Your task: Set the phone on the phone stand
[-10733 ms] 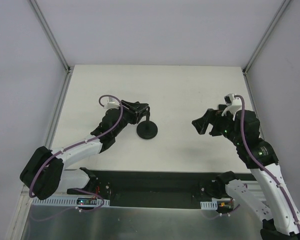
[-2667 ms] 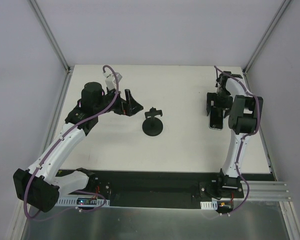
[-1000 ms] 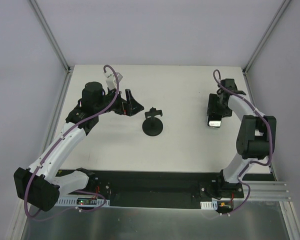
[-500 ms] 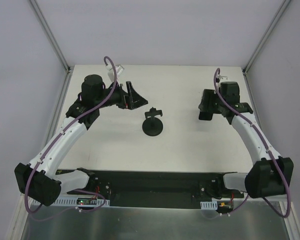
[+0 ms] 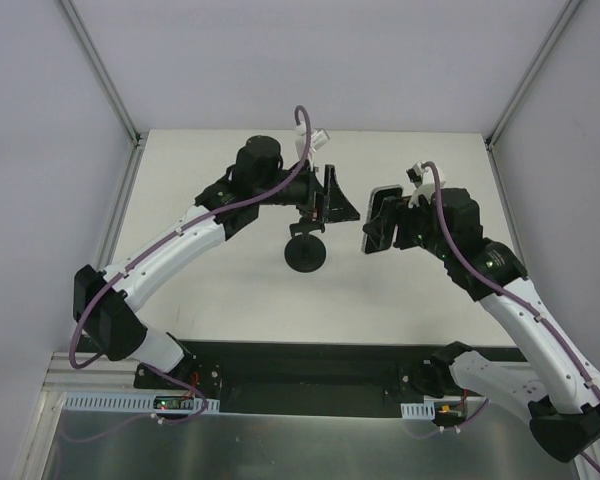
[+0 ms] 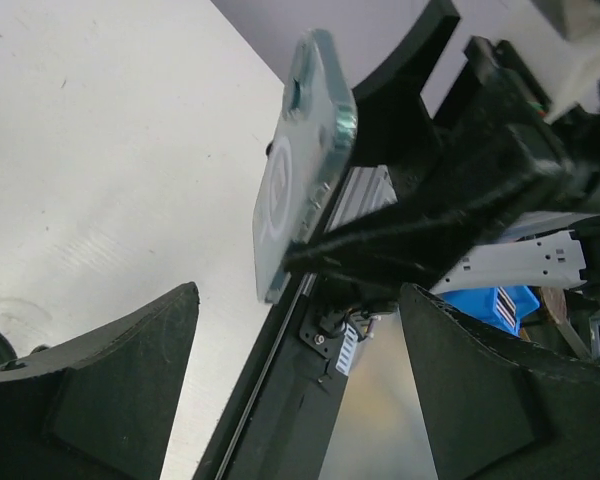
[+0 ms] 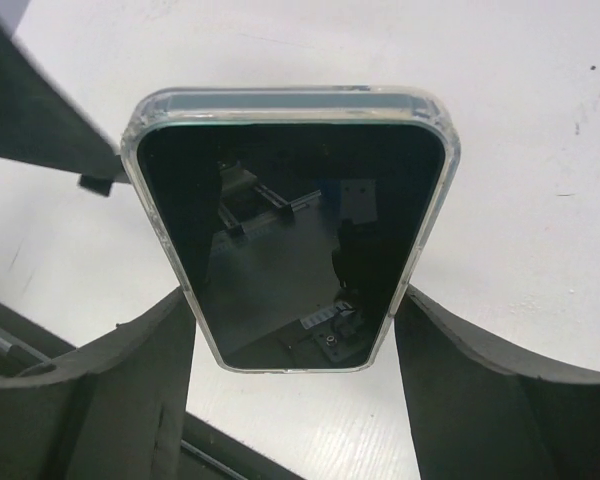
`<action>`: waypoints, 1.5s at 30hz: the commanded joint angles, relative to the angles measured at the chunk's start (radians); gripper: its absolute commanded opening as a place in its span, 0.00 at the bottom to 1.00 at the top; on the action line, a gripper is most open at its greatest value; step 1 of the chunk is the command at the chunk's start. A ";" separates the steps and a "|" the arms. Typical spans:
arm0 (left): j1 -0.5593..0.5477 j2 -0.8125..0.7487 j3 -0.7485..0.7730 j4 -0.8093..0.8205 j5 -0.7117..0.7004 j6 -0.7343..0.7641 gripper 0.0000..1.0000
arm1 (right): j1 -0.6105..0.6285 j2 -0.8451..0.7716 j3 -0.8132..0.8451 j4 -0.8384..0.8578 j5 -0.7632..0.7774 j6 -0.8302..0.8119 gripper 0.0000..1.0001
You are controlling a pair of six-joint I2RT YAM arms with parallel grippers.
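Note:
The phone point(image 7: 292, 220) has a dark screen and a clear rim. It stands upright between the fingers of my right gripper point(image 7: 295, 325), which is shut on its lower sides. In the top view my right gripper point(image 5: 384, 232) holds the phone point(image 5: 381, 205) in the air just right of the phone stand point(image 5: 306, 255), a black disc with a thin stem and a small holder. My left gripper point(image 5: 334, 202) is open and empty, just above and right of the stand's holder. In the left wrist view the phone's back point(image 6: 298, 170) faces my open left gripper point(image 6: 298, 300).
The white table point(image 5: 220, 290) has grey walls on three sides. A black rail and a metal strip point(image 5: 310, 370) run along the near edge by the arm bases. Both arms reach in over the middle of the table.
My right gripper has lifted the phone off the right side of the table and carried it left toward the stand. My left arm has swung right to just behind the stand.

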 commanded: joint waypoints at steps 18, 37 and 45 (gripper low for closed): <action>-0.143 0.180 0.161 0.026 -0.120 -0.025 0.46 | 0.209 -0.102 0.021 0.022 0.155 0.101 0.08; -0.151 0.087 0.129 0.025 0.038 0.029 0.00 | 0.238 -0.099 0.014 -0.044 -0.108 0.077 0.97; -0.123 -0.045 0.051 0.031 0.319 0.133 0.00 | 0.180 -0.194 -0.112 0.034 -0.401 0.094 0.97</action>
